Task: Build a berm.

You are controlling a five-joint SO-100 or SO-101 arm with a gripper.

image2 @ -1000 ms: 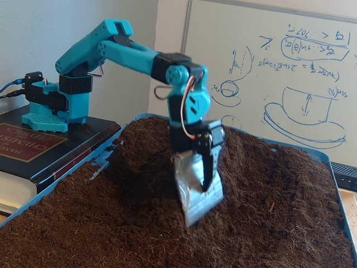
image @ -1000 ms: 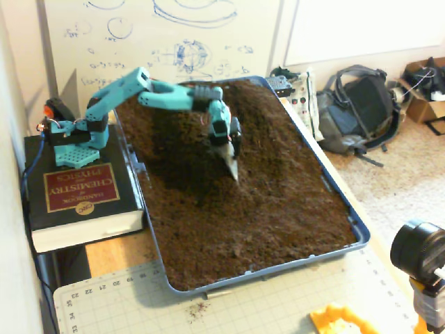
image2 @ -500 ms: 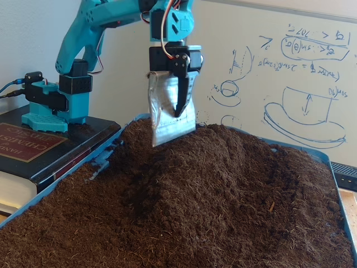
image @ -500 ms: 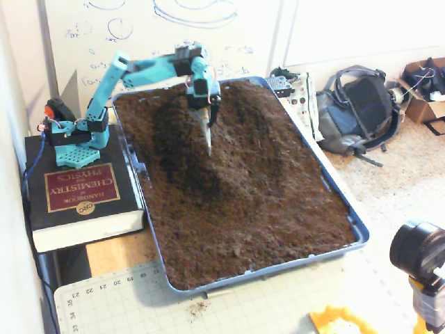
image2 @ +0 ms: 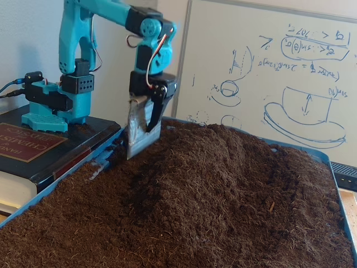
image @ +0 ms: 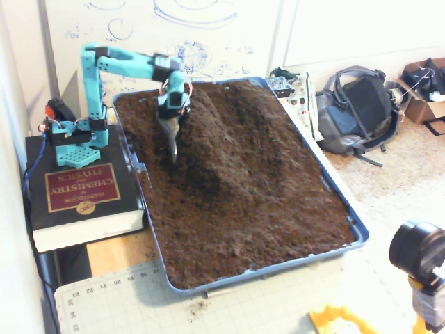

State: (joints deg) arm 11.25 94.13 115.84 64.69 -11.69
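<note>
Berm (image: 229,132) looked loose, crumbly (push its base, no grabbing); gripper (image2: 140,146) clamped on metal blade (image2: 135,137).

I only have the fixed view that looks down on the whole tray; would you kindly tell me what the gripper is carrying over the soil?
Observer: In a fixed view from the side, the gripper is shut on a flat silver metal blade, seen face-on; yours shows it nearly edge-on.
Operator: Thank you. Is its lower edge in the soil?
Observer: It hangs at the left foot of the berm; I cannot tell whether it touches.
Operator: How high is the ridge?
Observer: Its rounded crest stands clearly above the rim of the blue tray.
</note>
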